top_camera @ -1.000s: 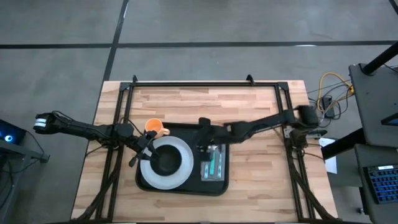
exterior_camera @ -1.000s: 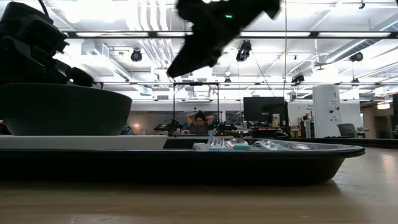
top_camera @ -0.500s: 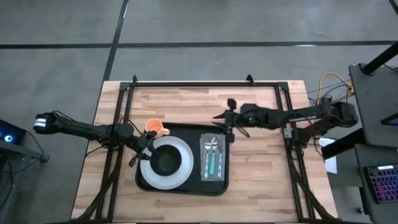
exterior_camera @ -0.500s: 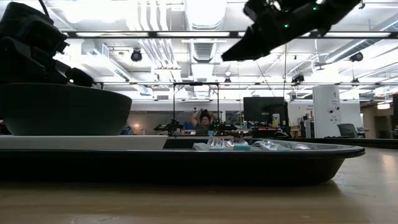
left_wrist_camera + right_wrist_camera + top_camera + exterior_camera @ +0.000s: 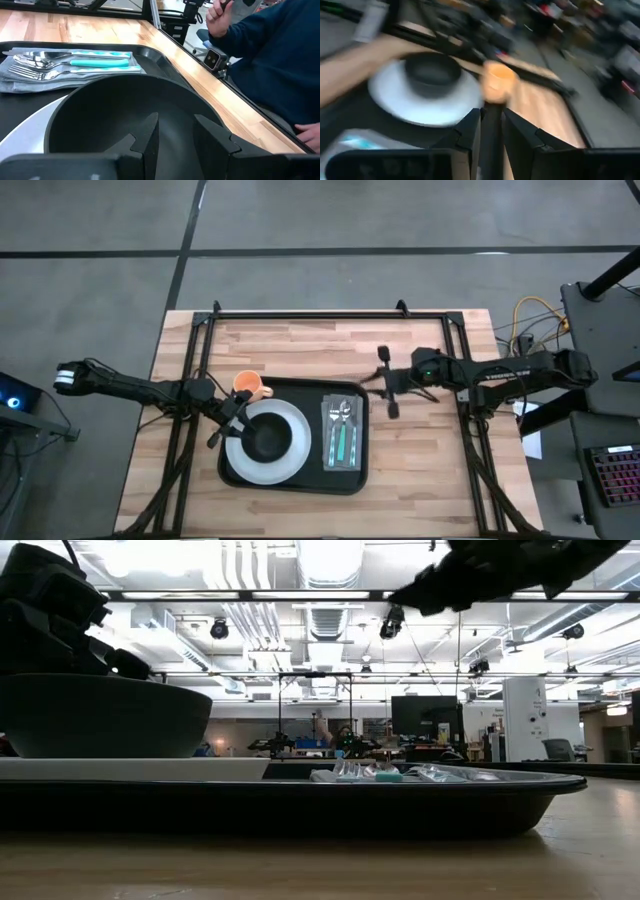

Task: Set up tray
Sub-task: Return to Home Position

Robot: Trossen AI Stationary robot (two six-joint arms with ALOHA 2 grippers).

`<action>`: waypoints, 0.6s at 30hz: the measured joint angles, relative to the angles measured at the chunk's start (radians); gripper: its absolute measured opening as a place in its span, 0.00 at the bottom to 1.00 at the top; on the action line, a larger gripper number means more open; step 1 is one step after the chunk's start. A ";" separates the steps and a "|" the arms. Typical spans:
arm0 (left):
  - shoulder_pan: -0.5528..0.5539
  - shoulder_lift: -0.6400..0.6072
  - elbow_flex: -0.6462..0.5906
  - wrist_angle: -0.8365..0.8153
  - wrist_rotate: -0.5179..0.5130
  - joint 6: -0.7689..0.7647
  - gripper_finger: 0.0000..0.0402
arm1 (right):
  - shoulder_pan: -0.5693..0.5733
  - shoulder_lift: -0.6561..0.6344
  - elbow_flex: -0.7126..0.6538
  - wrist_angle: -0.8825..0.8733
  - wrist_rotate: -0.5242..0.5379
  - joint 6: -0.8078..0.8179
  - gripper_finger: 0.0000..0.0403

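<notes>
Left gripper [image 5: 229, 423] sits low at the rim of the black bowl [image 5: 268, 440], fingers [image 5: 150, 131] spread, with the bowl wall right in front of them. The bowl stands on the white plate [image 5: 287, 465], and the plate sits on the black tray [image 5: 312, 402]. The tray is directly below this gripper, flat on the wooden table [image 5: 300, 345]. An orange cup [image 5: 248, 386] stands just beside the left gripper, at the tray's far corner; I cannot tell if it is on the tray or off it.

Right gripper [image 5: 387, 382] hangs raised over bare wood, just off the tray's other far corner and pointing toward the tray. Its fingers [image 5: 470, 127] are parted by a narrow gap, pinching nothing; that view is motion-blurred. The tray is just ahead of and below this gripper.

A grey napkin [image 5: 327, 462] lies on the tray half nearer the right gripper. Cutlery [image 5: 341, 430] with teal handles lies on it side by side: fork, spoon and one more piece.

The left wrist view shows a person in a dark blue top [image 5: 270, 55] past the table edge, one hand [image 5: 216, 14] raised.
</notes>
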 joint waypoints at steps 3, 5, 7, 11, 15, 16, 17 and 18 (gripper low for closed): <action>0.000 0.000 0.000 0.000 0.000 0.000 0.25 | 0.002 -0.040 -0.049 0.014 -0.098 -0.036 0.18; 0.000 0.000 0.001 0.000 0.000 0.000 0.25 | 0.001 -0.068 -0.079 0.045 -0.101 -0.030 0.18; 0.000 0.000 0.001 0.000 0.000 0.000 0.25 | -0.003 -0.104 -0.111 0.051 -0.080 -0.029 0.19; 0.000 0.000 0.000 0.000 0.000 0.000 0.25 | -0.004 -0.179 -0.176 0.048 -0.021 -0.043 0.20; 0.000 0.000 0.001 0.000 0.000 0.000 0.25 | -0.007 -0.254 -0.239 0.082 -0.007 -0.041 0.21; 0.000 0.000 0.001 0.000 0.000 0.000 0.25 | -0.007 -0.273 -0.259 0.100 -0.007 -0.035 0.21; 0.000 0.000 0.001 0.000 0.000 0.000 0.25 | -0.006 -0.291 -0.276 0.122 -0.007 -0.028 0.21; 0.000 0.000 0.000 0.000 0.000 0.000 0.25 | -0.006 -0.311 -0.292 0.139 -0.007 -0.027 0.21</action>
